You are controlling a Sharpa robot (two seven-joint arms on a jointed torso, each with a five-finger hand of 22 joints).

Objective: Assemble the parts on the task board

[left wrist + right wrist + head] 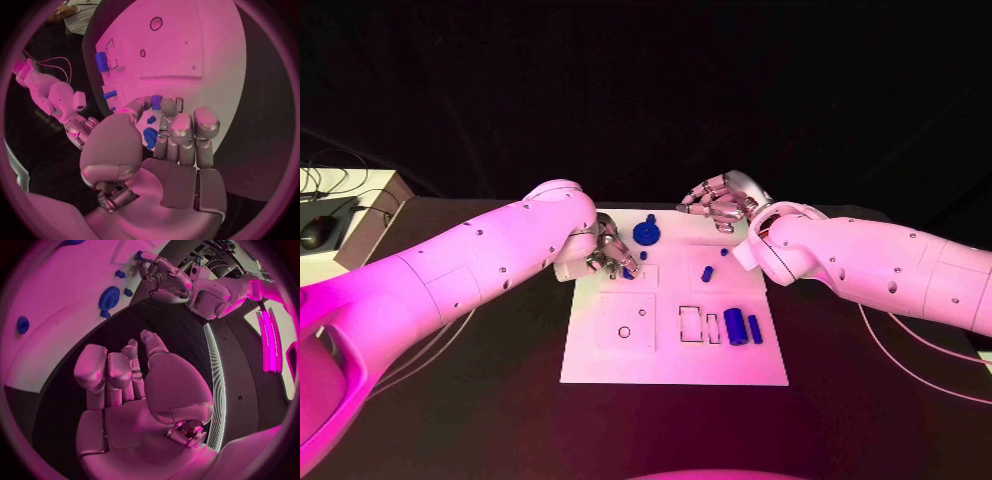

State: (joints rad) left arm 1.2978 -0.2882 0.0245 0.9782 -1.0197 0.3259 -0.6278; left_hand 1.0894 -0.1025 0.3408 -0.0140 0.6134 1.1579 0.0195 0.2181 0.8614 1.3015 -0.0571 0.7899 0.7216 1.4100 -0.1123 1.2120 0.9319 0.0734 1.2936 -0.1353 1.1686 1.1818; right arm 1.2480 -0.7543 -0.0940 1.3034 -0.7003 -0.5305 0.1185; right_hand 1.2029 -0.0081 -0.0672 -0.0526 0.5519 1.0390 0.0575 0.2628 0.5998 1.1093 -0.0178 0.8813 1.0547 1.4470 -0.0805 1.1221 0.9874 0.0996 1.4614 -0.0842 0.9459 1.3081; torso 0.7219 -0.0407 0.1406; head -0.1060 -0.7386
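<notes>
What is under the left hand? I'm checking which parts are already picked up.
The left hand pinches a small blue piece over the white board. More blue pieces lie to the right of its fingers; the board under the palm is covered.

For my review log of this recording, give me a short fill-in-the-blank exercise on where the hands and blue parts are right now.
1. The left hand holds a small ____ part at the white task board.
2. The right hand holds ____, off the board's far edge.
3. The round blue disc-shaped part lies on the board's ____ edge, between the hands.
4. The two blue cylinders lie side by side on the board nearer the ____ arm.

Missing words: blue; nothing; far; right
</notes>
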